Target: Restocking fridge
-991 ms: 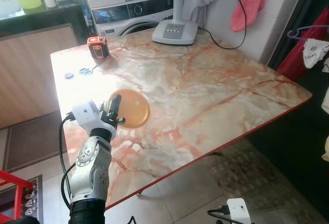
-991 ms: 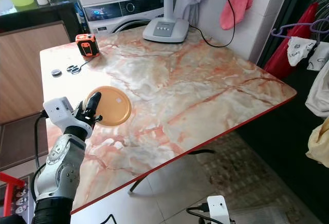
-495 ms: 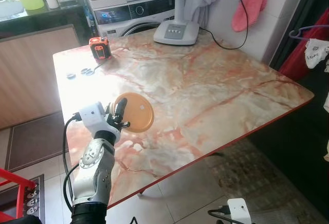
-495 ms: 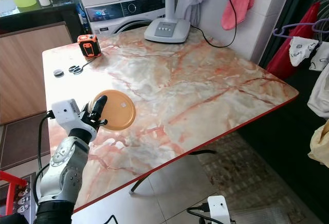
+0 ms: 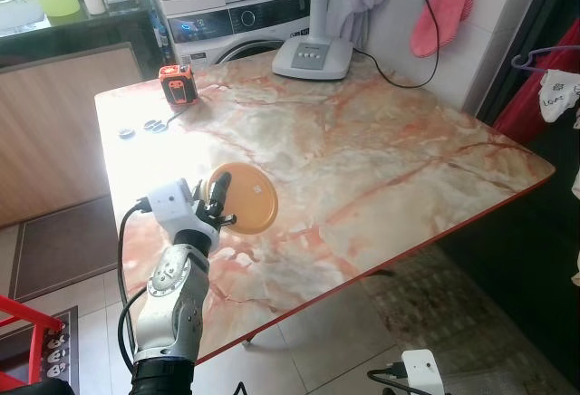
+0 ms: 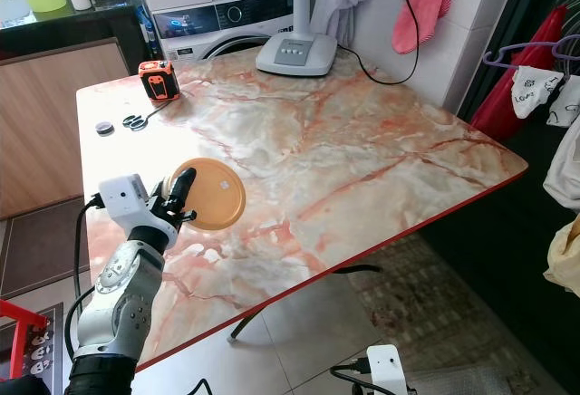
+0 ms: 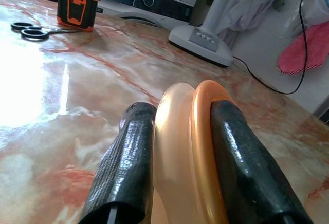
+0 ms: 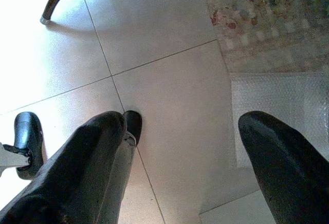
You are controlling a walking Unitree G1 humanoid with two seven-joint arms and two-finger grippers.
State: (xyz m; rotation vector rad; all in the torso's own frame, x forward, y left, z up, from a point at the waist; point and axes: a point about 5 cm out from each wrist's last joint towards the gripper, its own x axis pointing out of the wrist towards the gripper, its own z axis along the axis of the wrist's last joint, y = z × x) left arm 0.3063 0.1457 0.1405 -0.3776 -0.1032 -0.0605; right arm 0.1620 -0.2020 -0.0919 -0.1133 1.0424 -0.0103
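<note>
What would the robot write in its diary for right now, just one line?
left tool: shut on orange-lidded tub | tub: held over marble table | right tool: open, idle above floor

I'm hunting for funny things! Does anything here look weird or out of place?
Yes. The left gripper has its jaws shut on a round tub with an orange lid over the marble table, yet no fridge or food is in view. Scissors and a tape measure lie on the table too.
</note>
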